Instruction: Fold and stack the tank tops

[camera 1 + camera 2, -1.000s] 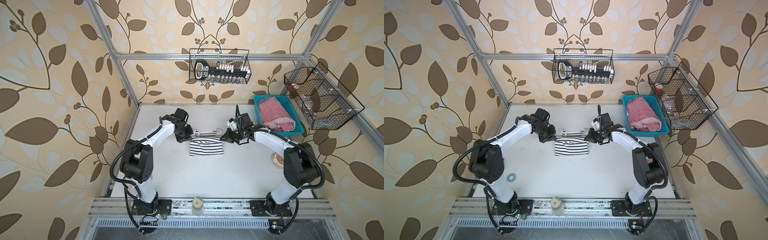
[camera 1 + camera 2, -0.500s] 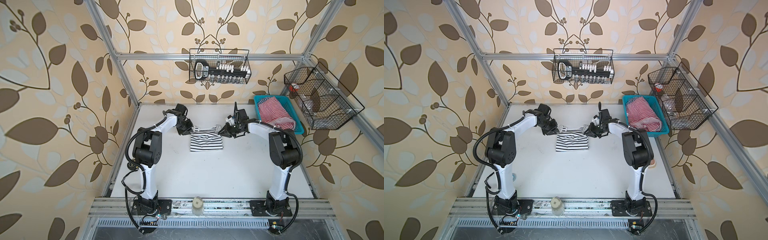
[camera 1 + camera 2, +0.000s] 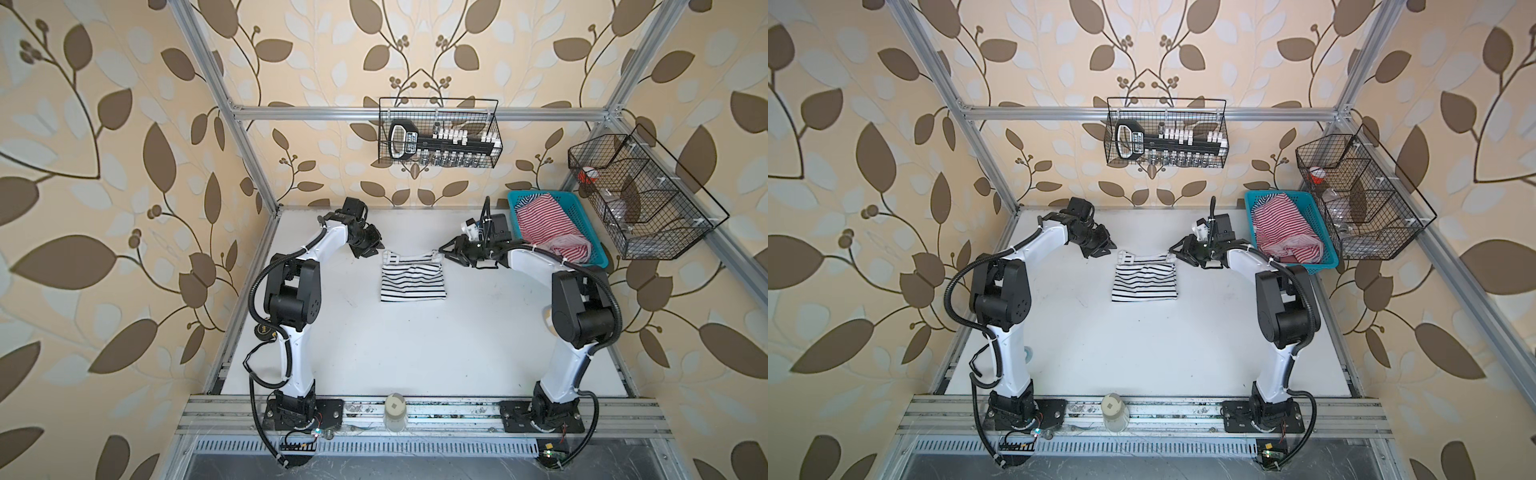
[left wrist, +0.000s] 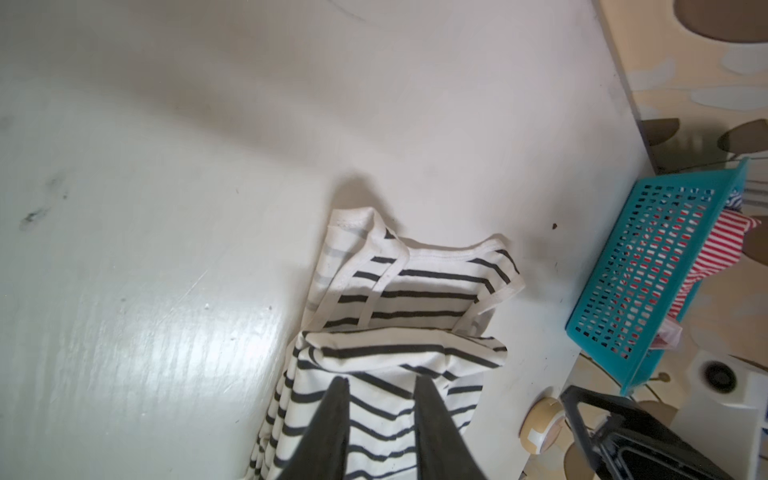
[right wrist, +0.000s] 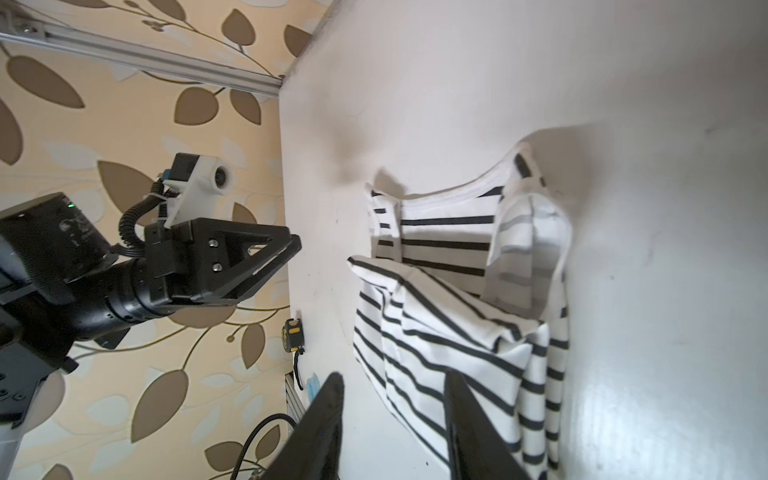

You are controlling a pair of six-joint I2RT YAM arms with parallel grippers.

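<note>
Now both grippers have let go of the black-striped top.
It lies folded between left gripper and right gripper, jaws parted; the red-striped top waits in the basket beyond the right gripper.

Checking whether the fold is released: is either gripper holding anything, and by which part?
Nothing is held. Left gripper and right gripper are open beside the black-striped tank top.

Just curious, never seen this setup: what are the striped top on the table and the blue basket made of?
Black-striped tank top: soft knit cloth, seemingly cotton jersey; it creases, with stitched hems. Blue basket: likely moulded plastic, with stiff, smooth, perforated walls.
</note>
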